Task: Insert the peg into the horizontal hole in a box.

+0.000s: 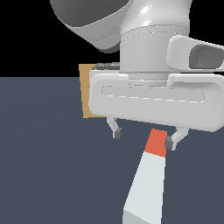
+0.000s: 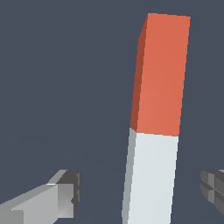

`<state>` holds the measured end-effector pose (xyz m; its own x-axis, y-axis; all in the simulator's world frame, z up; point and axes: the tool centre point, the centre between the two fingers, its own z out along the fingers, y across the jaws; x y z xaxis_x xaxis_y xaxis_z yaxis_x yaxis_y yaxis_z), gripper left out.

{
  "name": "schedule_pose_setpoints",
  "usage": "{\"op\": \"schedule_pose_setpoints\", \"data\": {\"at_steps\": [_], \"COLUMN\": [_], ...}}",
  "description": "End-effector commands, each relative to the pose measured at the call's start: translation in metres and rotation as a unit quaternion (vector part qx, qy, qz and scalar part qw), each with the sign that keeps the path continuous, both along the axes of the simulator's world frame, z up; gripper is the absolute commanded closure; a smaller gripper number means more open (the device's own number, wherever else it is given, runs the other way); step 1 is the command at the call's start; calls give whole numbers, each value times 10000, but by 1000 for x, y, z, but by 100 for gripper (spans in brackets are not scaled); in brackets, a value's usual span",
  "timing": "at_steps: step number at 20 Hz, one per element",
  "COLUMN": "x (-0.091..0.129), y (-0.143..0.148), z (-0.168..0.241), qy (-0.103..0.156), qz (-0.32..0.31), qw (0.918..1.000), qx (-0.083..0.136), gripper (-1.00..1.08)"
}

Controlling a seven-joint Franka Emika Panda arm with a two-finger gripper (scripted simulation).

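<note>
Dark slate-blue tabletop fills the exterior view under a black background. From that camera my fingers hang spread wide just above the peg, which lies flat on the tabletop, its orange-red end pointing away from the camera, one fingertip close beside that end. Behind my hand, at the exterior view's left, a part of the tan box shows; its hole is hidden

From the wrist camera, the peg lies between my two open fingers, not touching either of them
</note>
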<state>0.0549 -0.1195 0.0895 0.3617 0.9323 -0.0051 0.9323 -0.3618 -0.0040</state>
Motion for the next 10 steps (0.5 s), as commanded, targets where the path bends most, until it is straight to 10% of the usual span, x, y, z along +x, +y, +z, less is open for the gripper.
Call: {"op": "schedule_pose_setpoints", "data": {"at_steps": [1,10], "x": [5,11], "y": [-14,-35], "z": [-8,-19], "qy": [-16,-31], "qz": [-203,-502], "qw": [9998,9987], "qx": [5,15], "gripper": [-92,-92]}}
